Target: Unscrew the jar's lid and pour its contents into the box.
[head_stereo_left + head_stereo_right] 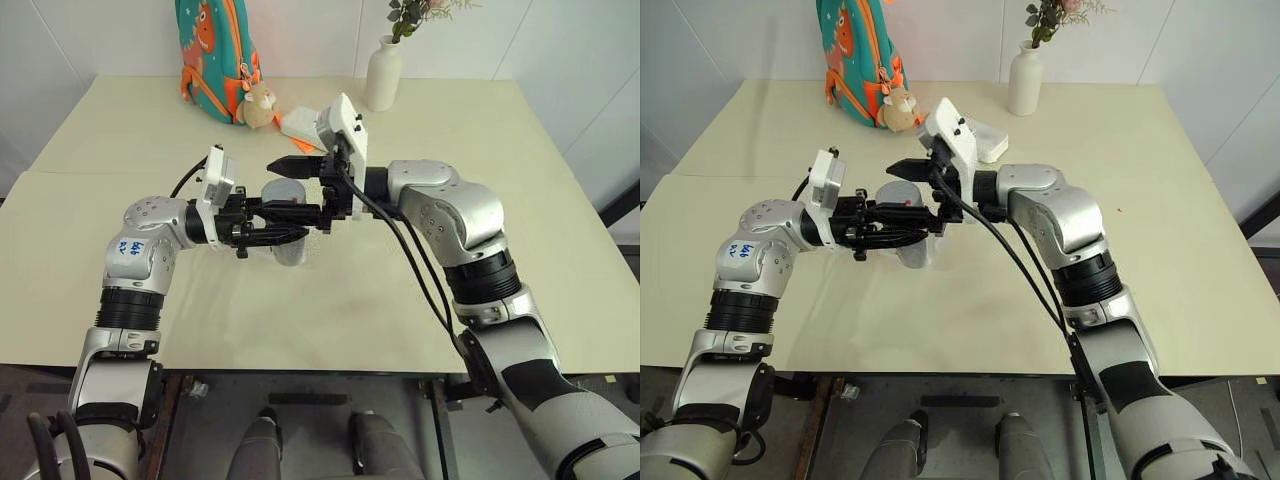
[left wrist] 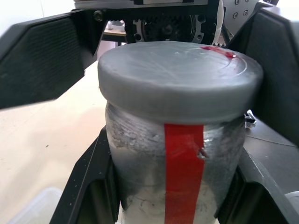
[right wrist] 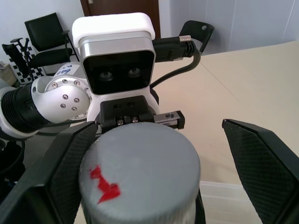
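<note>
My left gripper is shut on the jar, a clear cylinder with a red strip down its side, and holds it upright above the table. The grey lid sits on top, with a red mark on it. My right gripper reaches in from the opposite side and stands open, one black finger on either side of the lid, close but apart from it. A corner of the clear box lies on the table below the jar. The jar's cloudy wall hides the contents.
At the back of the cream table stand a white vase, a teal backpack with a plush toy, and a flat white case. The table's front edge runs just below my arms.
</note>
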Robot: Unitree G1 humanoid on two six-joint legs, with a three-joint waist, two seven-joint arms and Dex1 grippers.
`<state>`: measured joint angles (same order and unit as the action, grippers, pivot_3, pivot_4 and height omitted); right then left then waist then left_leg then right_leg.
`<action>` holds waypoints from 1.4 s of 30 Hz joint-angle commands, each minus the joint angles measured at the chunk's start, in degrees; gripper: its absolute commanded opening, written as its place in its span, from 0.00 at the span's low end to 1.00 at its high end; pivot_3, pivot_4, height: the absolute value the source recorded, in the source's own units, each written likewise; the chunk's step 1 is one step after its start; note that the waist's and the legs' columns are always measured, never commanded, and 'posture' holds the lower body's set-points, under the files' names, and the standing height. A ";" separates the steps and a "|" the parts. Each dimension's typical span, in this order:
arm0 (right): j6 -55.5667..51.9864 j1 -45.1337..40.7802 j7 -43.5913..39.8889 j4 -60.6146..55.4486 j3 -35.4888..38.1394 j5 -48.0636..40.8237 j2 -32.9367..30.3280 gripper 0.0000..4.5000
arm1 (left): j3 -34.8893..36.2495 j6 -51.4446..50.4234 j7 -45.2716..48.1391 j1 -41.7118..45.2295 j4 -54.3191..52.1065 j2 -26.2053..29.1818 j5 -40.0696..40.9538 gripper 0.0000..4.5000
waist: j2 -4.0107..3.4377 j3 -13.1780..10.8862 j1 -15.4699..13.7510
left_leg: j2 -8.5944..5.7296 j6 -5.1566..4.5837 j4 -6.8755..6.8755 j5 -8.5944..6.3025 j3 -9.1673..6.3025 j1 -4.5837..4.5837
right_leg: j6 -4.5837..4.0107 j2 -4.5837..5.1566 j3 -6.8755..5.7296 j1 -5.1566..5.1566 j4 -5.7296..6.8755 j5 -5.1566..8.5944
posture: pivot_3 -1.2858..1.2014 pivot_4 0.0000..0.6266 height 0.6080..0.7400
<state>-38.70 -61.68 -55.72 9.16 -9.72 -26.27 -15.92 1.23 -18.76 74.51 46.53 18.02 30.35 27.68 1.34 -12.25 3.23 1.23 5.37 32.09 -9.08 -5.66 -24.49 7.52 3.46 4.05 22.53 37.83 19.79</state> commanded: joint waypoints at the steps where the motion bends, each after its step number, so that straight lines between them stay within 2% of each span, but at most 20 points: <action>1: 1.40 0.64 1.00 0.28 5.85 -0.43 -3.81 1.00 | 1.06 0.52 1.37 0.95 -2.36 0.72 1.10 0.45 | 0.00 0.00 0.02 | 0.00 0.00 0.00 0.00 0.00 0.00 | 0.00 0.00 0.00 0.00 0.00 0.00 | 0.52 0.24 1.00; 8: 2.39 4.50 -5.07 -0.59 9.48 -4.17 -11.68 1.00 | 1.24 0.71 1.31 0.97 -2.18 1.23 1.14 0.45 | 0.00 0.00 -0.38 | -0.01 0.00 0.00 0.00 0.01 -0.01 | 0.00 0.01 0.00 -0.01 -0.04 0.00 | 0.52 0.24 1.00; 14: 1.62 4.90 -8.28 -1.44 10.84 -6.33 -13.00 1.00 | 1.48 0.75 1.56 0.79 -2.11 1.36 1.00 0.45 | 0.00 -0.01 0.52 | 0.00 -0.01 -0.02 -0.01 0.05 0.03 | 0.00 -0.02 0.06 0.00 -0.03 0.00 | 0.52 0.24 1.00; 17: 0.51 4.61 -8.45 -2.75 10.93 -7.86 -12.07 1.00 | 1.51 0.80 1.64 0.77 -1.97 1.34 0.92 0.45 | 0.00 -0.01 0.52 | 0.03 -0.01 -0.02 -0.01 0.04 0.03 | 0.00 -0.04 0.06 0.01 -0.01 0.00 | 0.52 0.24 1.00; 21: -2.38 4.37 -5.70 -8.29 8.64 -10.34 -7.31 1.00 | 1.46 0.85 1.58 0.83 -1.86 1.19 0.85 0.45 | 0.00 -0.01 0.48 | 0.02 -0.01 -0.01 -0.01 0.04 0.02 | 0.00 -0.04 0.06 0.00 -0.01 0.00 | 0.52 0.24 1.00; 28: -3.09 1.23 1.23 -8.45 3.75 -6.61 -0.45 1.00 | 1.18 1.10 1.56 1.08 -1.63 0.64 0.73 0.45 | 0.00 -0.01 -0.03 | 0.03 0.00 0.02 0.00 0.03 0.01 | 0.00 -0.04 0.06 0.01 0.01 0.00 | 0.52 0.24 1.00; 32: -0.38 -0.25 2.34 -5.74 1.17 -2.53 0.73 1.00 | 1.10 1.22 1.66 1.17 -1.51 0.38 0.70 0.45 | 0.00 -0.01 -0.07 | 0.03 0.00 0.01 0.00 0.03 0.01 | -0.01 -0.04 0.06 0.00 0.00 0.00 | 0.52 0.24 1.00; 42: 1.19 -2.00 2.47 -2.52 -0.40 0.49 3.01 1.00 | 1.19 1.36 1.59 1.07 -1.75 -0.01 0.65 0.45 | 0.00 -0.01 0.15 | 0.04 0.00 -0.02 0.00 0.03 0.01 | 0.00 -0.05 0.06 0.03 0.01 0.00 | 0.52 0.24 1.00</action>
<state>-38.73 -62.28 -53.19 7.32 -10.43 -25.80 -13.45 1.62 -18.29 75.82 46.59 18.07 30.13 27.74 1.34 -12.25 3.38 1.27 5.37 32.08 -9.08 -5.63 -24.48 7.52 3.41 4.11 22.56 37.84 19.79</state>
